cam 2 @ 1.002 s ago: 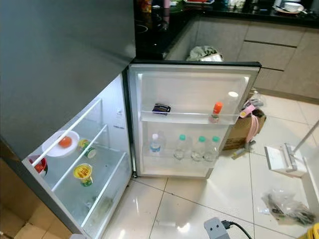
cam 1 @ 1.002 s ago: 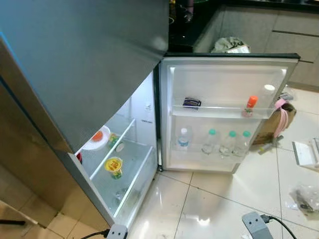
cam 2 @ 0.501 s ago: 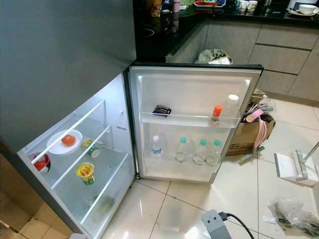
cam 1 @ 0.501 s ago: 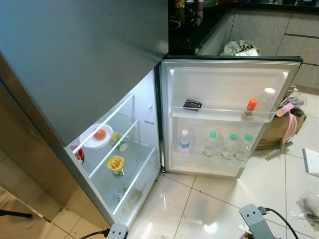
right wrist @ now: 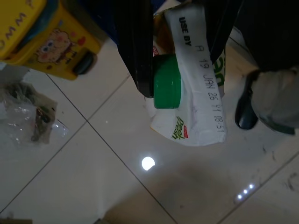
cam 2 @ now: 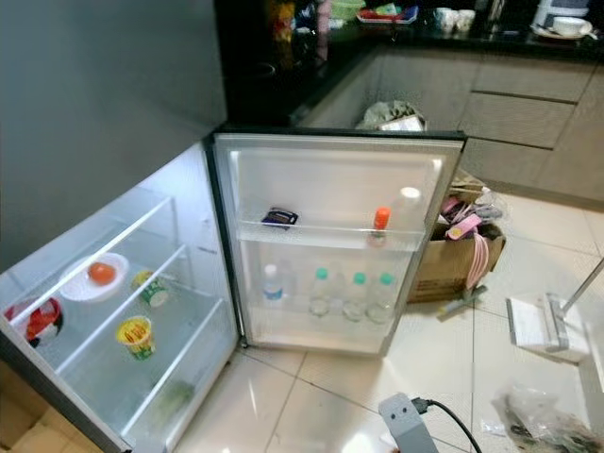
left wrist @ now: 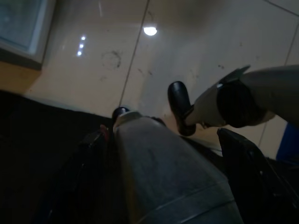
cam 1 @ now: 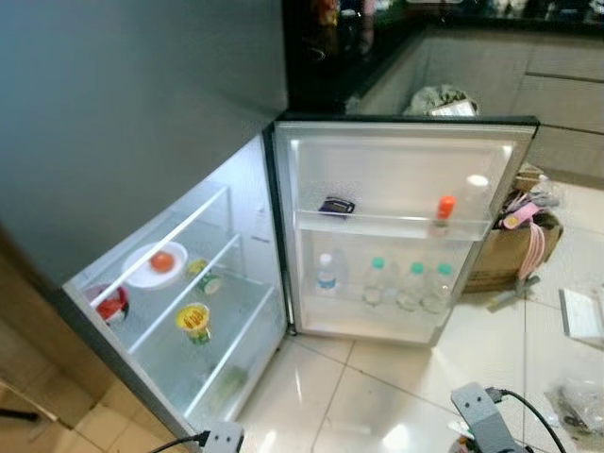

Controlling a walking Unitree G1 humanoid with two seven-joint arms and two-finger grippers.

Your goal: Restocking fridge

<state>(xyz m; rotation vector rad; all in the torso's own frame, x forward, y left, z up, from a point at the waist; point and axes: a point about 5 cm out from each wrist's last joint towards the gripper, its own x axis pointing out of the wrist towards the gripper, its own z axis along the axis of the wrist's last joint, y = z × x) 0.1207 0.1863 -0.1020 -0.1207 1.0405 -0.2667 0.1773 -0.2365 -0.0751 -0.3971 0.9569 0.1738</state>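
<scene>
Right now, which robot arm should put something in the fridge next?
Probably the right. The right gripper is shut on a juice carton with a green cap, and the fridge stands open.

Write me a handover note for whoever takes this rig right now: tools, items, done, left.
Right tool: shut on a juice carton with a green cap, hanging low over the floor tiles.
Left tool: its arm hangs over the floor; the view is too dark to tell its state.
Fridge door stands open. Door racks hold four bottles, a red-capped bottle and a small dark pack. Shelves hold a plate with a tomato, a yellow cup and a red bowl.
Done: door open, carton in hand.
Left: put the carton in the fridge, then shut it.
</scene>
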